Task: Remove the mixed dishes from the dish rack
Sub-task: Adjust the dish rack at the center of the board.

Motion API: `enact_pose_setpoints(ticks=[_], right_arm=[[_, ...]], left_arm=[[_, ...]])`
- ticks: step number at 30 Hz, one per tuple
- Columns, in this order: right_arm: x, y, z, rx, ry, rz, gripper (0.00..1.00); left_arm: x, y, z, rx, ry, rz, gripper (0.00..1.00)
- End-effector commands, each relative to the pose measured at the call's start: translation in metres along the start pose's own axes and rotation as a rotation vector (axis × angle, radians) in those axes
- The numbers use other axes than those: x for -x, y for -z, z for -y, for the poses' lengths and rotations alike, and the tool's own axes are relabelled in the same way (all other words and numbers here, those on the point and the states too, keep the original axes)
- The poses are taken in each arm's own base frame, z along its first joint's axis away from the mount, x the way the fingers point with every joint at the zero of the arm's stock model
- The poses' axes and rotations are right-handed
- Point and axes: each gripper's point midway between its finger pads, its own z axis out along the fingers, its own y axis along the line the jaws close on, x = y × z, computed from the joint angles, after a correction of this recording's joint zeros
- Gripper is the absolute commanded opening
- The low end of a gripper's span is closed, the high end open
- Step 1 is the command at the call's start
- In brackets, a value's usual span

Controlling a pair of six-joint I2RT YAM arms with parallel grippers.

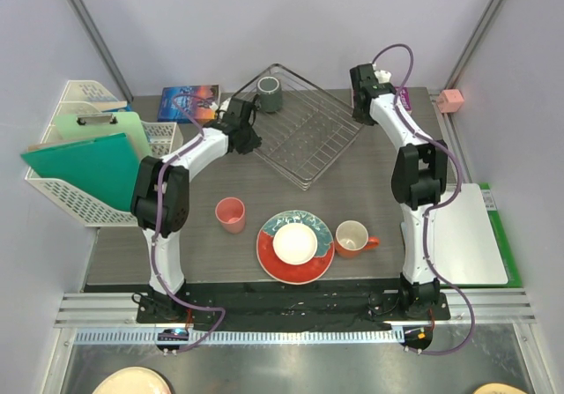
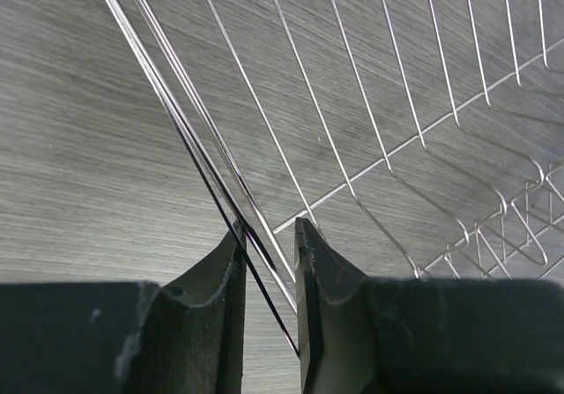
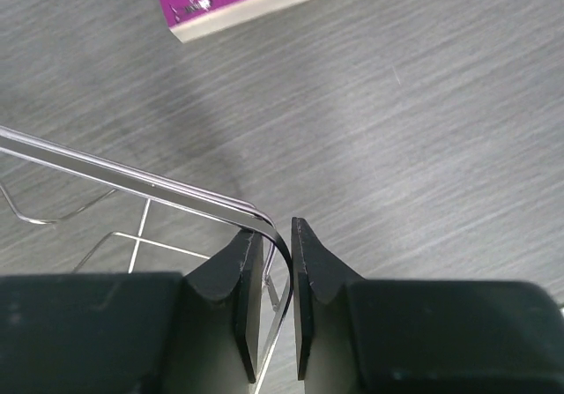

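Presently, the rectangular silver wire dish rack (image 1: 308, 138) is shown lying obliquely at the rear centre of the grey wood-grain surface (image 1: 204, 255), taken hold of at two opposite points. The left gripper (image 1: 254, 140) has its fingers (image 2: 317, 275) drawn to a narrow gap on the rim wire of the rack's left side. The right gripper (image 1: 363, 116) has its fingers (image 3: 310, 266) pinched likewise on the rounded rim corner at the right.

One dish is seen inside the rack: the dark grey ceramic mug (image 1: 269, 94), standing mouth-up at the rear-left corner. It lies just behind the left gripper, slightly to its right, and well apart from the right gripper. The left arm is therefore judged the nearer for lifting it out, once the rim wire is released.

Four dishes are set out on the surface near the arm bases and are judged unloaded:
- the pink handleless cup (image 1: 231, 214);
- the teal plate with red-orange rim (image 1: 264, 255);
- the small bowl (image 1: 295, 244), cream inside, resting on that plate;
- the orange mug (image 1: 352, 237), its handle turned to the right.
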Motion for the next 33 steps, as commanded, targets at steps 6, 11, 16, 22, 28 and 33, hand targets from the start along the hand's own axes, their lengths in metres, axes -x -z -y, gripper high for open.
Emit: enact_pose_setpoints(ticks=[6,11,16,22,28,33], right_arm=[[0.068,0.017,-0.086,0.313,-0.116,0.155,0.01],[0.062,0.02,-0.113,0.444,-0.142,0.114,0.01],[0.064,0.03,-0.13,0.521,-0.138,0.113,0.01],[0.061,0.04,-0.145,0.616,-0.125,0.084,0.01],[0.054,0.041,-0.148,0.643,-0.102,0.059,0.01],[0.046,0.041,-0.147,0.651,-0.084,0.032,0.01]], left_arm=[[-0.021,0.06,0.103,-0.382,-0.085,0.009,0.0],[-0.037,0.059,0.121,-0.439,-0.026,-0.002,0.0],[-0.053,0.053,0.14,-0.489,0.017,-0.023,0.0],[-0.072,0.054,0.161,-0.526,0.027,-0.048,0.0],[-0.095,0.067,0.18,-0.546,-0.003,-0.045,0.0],[-0.11,0.078,0.195,-0.561,-0.009,-0.004,0.0]])
